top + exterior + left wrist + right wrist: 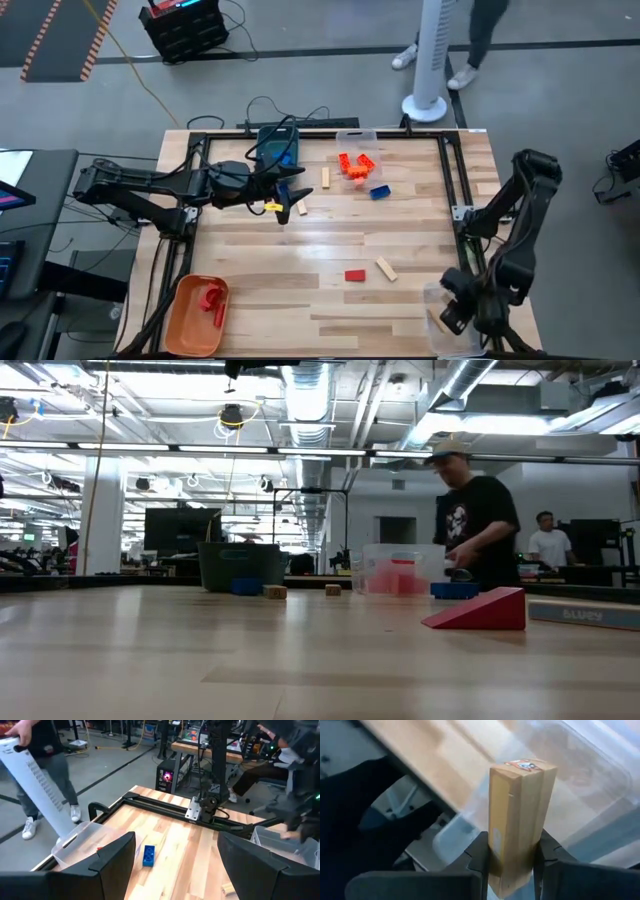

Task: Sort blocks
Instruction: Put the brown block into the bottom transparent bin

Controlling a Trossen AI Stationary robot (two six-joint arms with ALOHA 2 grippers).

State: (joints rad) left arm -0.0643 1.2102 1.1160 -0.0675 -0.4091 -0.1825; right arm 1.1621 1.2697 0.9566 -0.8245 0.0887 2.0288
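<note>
Right wrist view: right gripper (512,862) fingers pinching a smooth rectangular plain-wood block (517,820) over a clear plastic bin (600,785).

Left tool (283,197) agape, right tool (452,316) clamped

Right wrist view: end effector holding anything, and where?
Yes. The right end effector clamps a plain wood block by its lower sides, over the clear bin.

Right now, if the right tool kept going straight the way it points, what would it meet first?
Probably the clear bin: the right tool, shut on a plain wood block, points into it. How far off the bin is, is unclear.
</note>
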